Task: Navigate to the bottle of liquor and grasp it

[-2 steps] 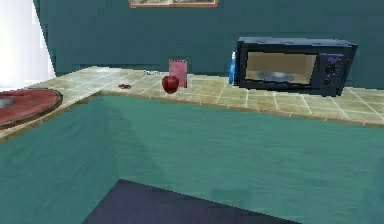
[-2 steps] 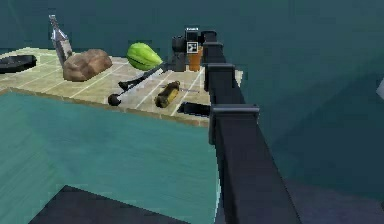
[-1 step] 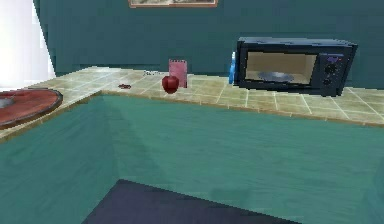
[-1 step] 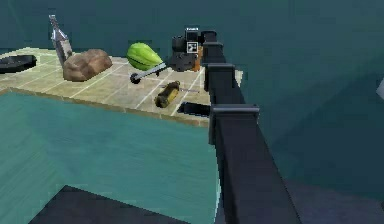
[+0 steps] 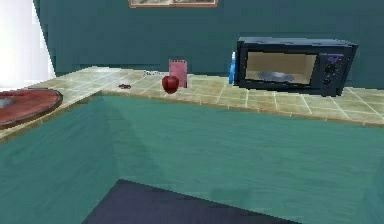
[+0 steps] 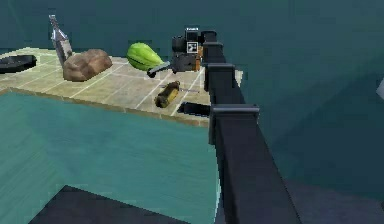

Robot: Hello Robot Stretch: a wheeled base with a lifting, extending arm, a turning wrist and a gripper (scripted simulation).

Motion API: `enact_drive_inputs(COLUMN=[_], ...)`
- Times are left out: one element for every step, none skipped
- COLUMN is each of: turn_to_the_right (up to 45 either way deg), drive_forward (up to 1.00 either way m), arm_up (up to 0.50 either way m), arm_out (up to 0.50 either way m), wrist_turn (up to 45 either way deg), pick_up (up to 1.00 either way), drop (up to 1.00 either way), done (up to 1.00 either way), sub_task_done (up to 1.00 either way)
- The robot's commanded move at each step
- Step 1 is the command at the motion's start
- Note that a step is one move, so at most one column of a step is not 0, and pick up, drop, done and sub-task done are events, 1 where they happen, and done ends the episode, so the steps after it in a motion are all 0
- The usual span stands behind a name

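Observation:
A grey bottle (image 6: 60,38) with a pale label and slim neck stands upright at the back left of the tiled counter (image 6: 110,90) in the arm side view. The dark arm bar (image 6: 240,140) rises from the bottom edge over the counter's right end. At its far end sit the white marked squares (image 6: 190,46), and the gripper (image 6: 163,68) reaches left from them. A green rounded fruit (image 6: 143,55) lies right at the gripper's end, so I cannot tell whether it holds anything. The bottle stands well left of the gripper.
Between bottle and gripper lies a brown loaf (image 6: 87,64); a small brown object (image 6: 168,94) rests near the counter's front edge. The forward view has a teal counter (image 5: 230,140) bearing a red apple (image 5: 171,84), a microwave (image 5: 293,66), a blue bottle (image 5: 232,68) and a round dark-red plate (image 5: 25,103).

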Motion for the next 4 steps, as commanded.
enact_drive_inputs(turn_to_the_right=[0.0, 0.0, 0.0, 0.0], drive_forward=[0.0, 0.0, 0.0, 0.0], arm_up=[-0.12, 0.0, 0.1, 0.0], arm_out=[0.0, 0.0, 0.0, 0.0], wrist_turn=[0.0, 0.0, 0.0, 0.0], pick_up=[0.0, 1.0, 0.0, 0.0], drop=[0.0, 0.0, 0.0, 0.0], done=[0.0, 0.0, 0.0, 1.0], sub_task_done=[0.0, 0.0, 0.0, 0.0])
